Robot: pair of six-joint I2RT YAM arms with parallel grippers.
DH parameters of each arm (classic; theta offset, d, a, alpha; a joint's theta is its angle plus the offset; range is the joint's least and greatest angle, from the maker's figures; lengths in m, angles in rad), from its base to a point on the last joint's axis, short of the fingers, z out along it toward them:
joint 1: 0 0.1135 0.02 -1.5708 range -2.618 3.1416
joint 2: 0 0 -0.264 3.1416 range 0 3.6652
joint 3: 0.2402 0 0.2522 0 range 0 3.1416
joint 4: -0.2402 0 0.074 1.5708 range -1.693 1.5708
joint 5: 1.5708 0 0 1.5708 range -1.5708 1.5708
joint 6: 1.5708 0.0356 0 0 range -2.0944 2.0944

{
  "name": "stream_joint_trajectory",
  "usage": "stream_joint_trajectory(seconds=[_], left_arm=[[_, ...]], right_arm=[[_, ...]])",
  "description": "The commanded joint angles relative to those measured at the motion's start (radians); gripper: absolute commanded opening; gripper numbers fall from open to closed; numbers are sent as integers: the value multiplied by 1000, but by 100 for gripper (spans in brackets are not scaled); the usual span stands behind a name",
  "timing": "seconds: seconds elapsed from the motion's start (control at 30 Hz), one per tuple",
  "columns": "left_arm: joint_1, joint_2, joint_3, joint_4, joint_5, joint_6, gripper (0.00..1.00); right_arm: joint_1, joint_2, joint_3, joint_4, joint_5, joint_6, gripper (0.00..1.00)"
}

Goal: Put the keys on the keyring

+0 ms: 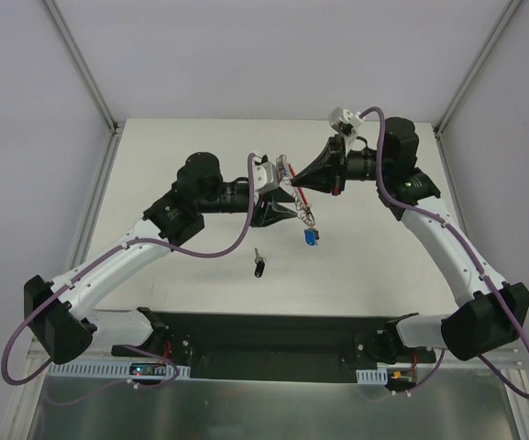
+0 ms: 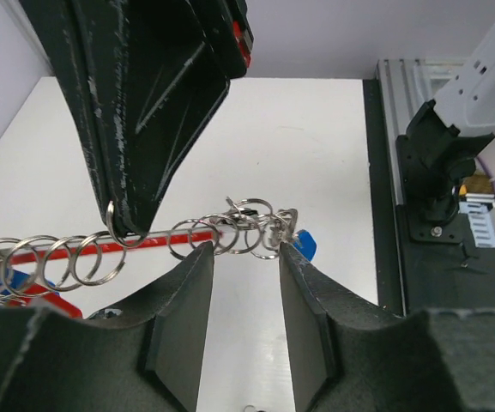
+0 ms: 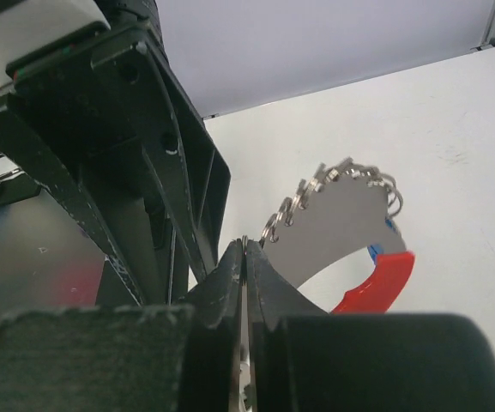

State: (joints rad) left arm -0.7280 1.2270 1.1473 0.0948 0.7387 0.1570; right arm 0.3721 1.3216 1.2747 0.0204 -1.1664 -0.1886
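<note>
The keyring [image 1: 294, 188] is a chain of silvery rings hanging in the air between both grippers, with a red tag [image 1: 300, 196]. My right gripper [image 1: 298, 181] is shut on one ring at its tips [image 3: 244, 251]. The chain [image 3: 341, 178], a whitish tag [image 3: 333, 230] and the curved red tag [image 3: 376, 280] hang beyond it. My left gripper [image 1: 282, 213] is open, its fingers [image 2: 187, 318] just under the chain [image 2: 230, 233]. A blue key [image 1: 310, 237] dangles from the chain's end and also shows in the left wrist view [image 2: 305, 245]. A black key [image 1: 260, 266] lies on the table.
The white table [image 1: 165, 162] is bounded by aluminium posts [image 1: 79, 60] at the back corners. A black base plate [image 1: 264, 335] runs along the near edge. The right arm's base mount [image 2: 440, 189] stands at the table's edge in the left wrist view.
</note>
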Motion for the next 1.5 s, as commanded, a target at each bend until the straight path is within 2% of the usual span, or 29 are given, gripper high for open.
stream_joint_trajectory(seconds=[0.0,0.37,0.87,1.03,1.27,1.47], left_arm=[[-28,-34,-27,31,-71,127,36],[-67,-18,-32,51,-291,165,35],[-70,-6,-55,114,-344,127,40],[-65,-24,-89,160,-361,21,43],[59,-49,-170,278,-194,-313,48],[79,-83,-236,359,-157,-411,53]], right_arm=[[7,-15,28,78,-21,9,1],[11,-15,20,70,-21,11,1],[18,-4,18,66,-10,15,1],[18,-2,14,64,4,14,1],[18,-5,12,62,10,14,1],[19,-7,12,62,16,14,1]])
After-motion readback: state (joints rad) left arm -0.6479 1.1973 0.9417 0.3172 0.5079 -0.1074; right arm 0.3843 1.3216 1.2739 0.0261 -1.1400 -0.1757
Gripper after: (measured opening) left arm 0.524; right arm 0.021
